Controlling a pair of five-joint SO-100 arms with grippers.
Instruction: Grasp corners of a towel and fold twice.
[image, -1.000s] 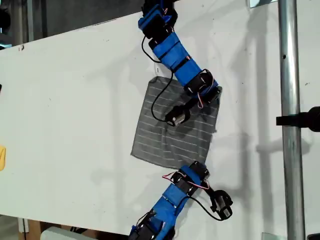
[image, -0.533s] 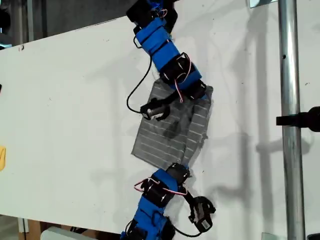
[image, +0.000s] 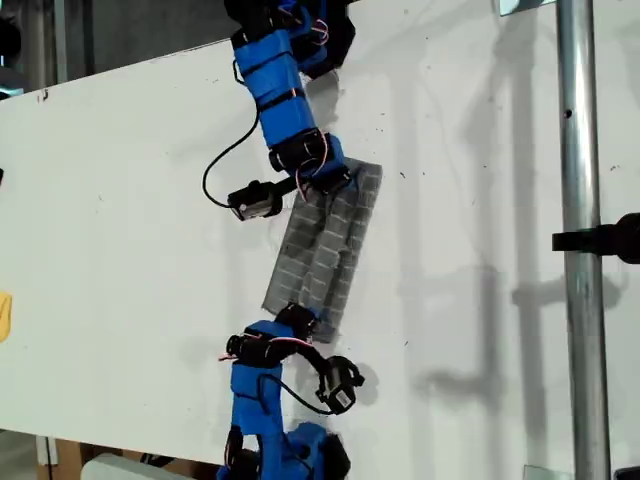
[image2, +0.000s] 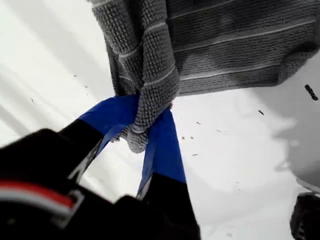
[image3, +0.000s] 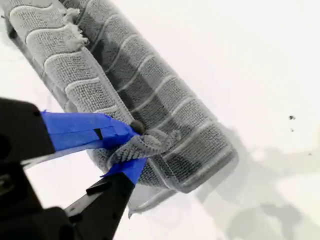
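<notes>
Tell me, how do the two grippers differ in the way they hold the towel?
My first gripper pinches a thick bunched fold of the towel, and the cloth there appears lifted off the table. My second gripper pinches a thinner crumpled corner, with the towel lying folded in a long strip on the table. Both have blue jaws shut on the grey cloth.

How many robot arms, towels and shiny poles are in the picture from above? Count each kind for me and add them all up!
Blue robot arms: 2, one by the exterior view's top and one by its bottom
Grey striped towel: 1
Shiny metal pole: 1
Total: 4
</notes>
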